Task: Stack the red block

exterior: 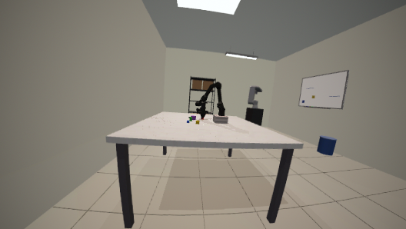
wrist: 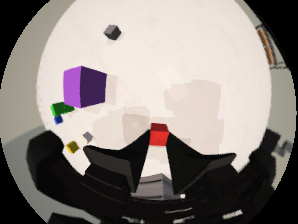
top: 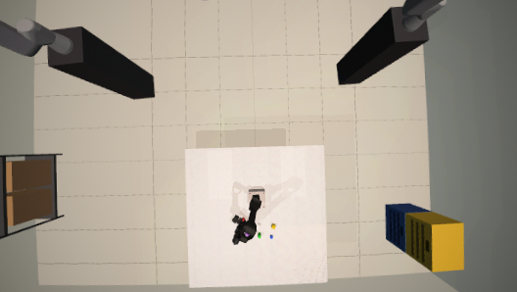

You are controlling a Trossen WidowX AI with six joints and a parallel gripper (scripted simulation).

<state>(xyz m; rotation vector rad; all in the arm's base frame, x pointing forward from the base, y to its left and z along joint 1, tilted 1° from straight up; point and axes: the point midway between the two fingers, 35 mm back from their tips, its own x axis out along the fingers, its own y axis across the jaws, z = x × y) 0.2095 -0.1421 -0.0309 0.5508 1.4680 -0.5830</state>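
In the wrist view my gripper (wrist: 157, 132) is shut on the small red block (wrist: 158, 133), low over the white table (wrist: 173, 43). In the overhead view the gripper (top: 243, 222) sits at the end of the black arm, with a speck of the red block (top: 243, 220) showing beside it. The green tower (wrist: 61, 108) (top: 259, 236) (exterior: 190, 118) stands to my left, beyond a purple block (wrist: 85, 86) (exterior: 194, 117). In the side view the gripper (exterior: 201, 114) is down at the table top.
A blue block (wrist: 59, 120) (top: 271, 236) (exterior: 188, 121) and a yellow block (wrist: 72, 147) (top: 273, 226) (exterior: 198, 121) lie near the green tower. A small grey block (wrist: 112, 31) lies farther off. The arm's grey base (top: 257, 192) (exterior: 220, 119) stands mid-table.
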